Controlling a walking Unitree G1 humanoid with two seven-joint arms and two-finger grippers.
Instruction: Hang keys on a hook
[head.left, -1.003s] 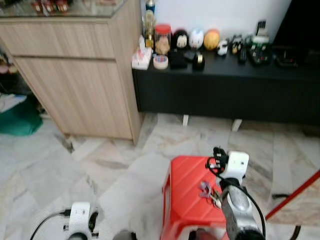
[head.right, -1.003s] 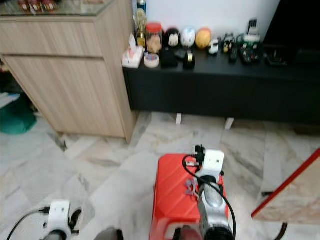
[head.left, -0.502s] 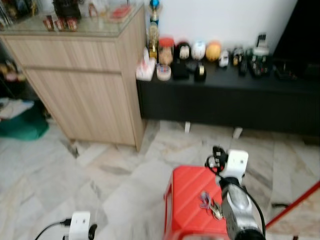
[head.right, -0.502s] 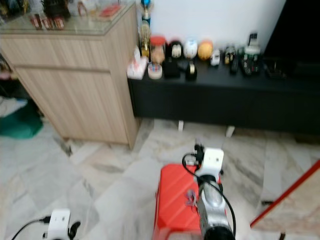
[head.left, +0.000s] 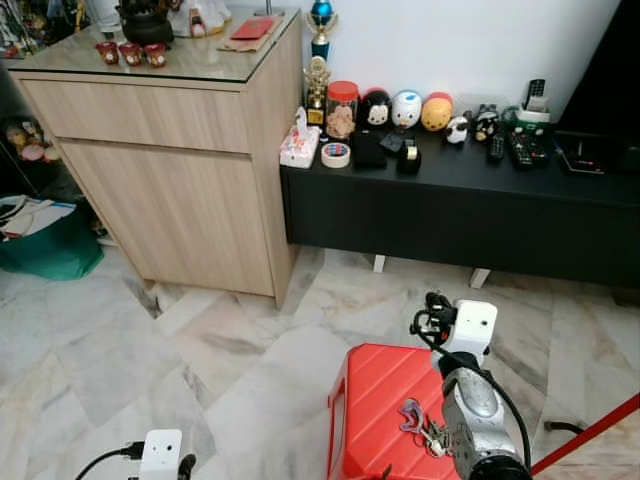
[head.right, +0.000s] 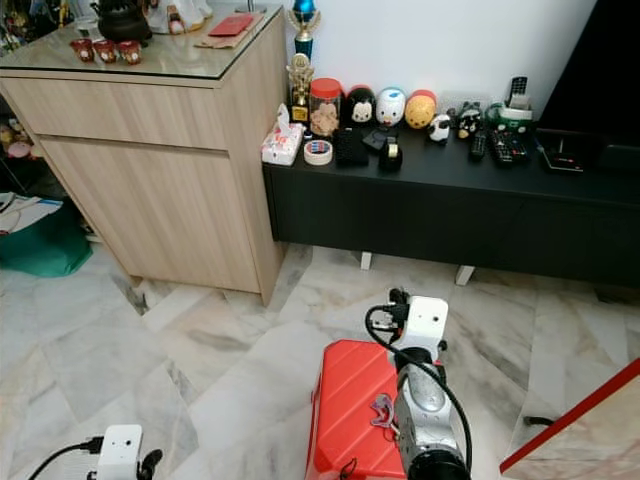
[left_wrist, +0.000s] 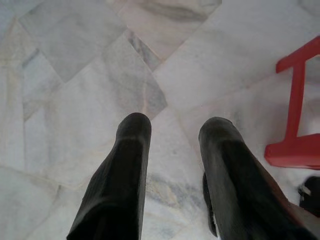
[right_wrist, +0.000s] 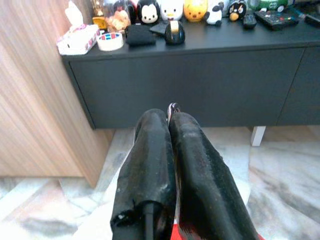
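Worrying mostly about a drop or a false start here. Spotted the keys (head.left: 412, 418) against the top of the red stool (head.left: 365, 395), just beside the right forearm, and couldn't tell whether lying there or dangling. Found the right gripper (right_wrist: 169, 112) clenched tight, pointed out toward the black console (right_wrist: 200, 75), with a tiny shiny sliver poking out at the fingertips. Couldn't make out what that sliver was. If only an edge of the ring, figured on a slip during walking or a bump against the wooden cabinet (head.left: 170, 170). If nothing real pinched at all, figured on marching off with the bunch left behind on the stool.

As for looks: small bunch, silvery metal, a purplish loop or tag at one end, a couple of blades fanned out. Loose and jangly, so likely to swing and snag instead of sliding neatly onto a hook.

Saw the left gripper (left_wrist: 176, 125) hanging low over the marble floor (left_wrist: 75, 75), fingers spread apart, gripping nothing.
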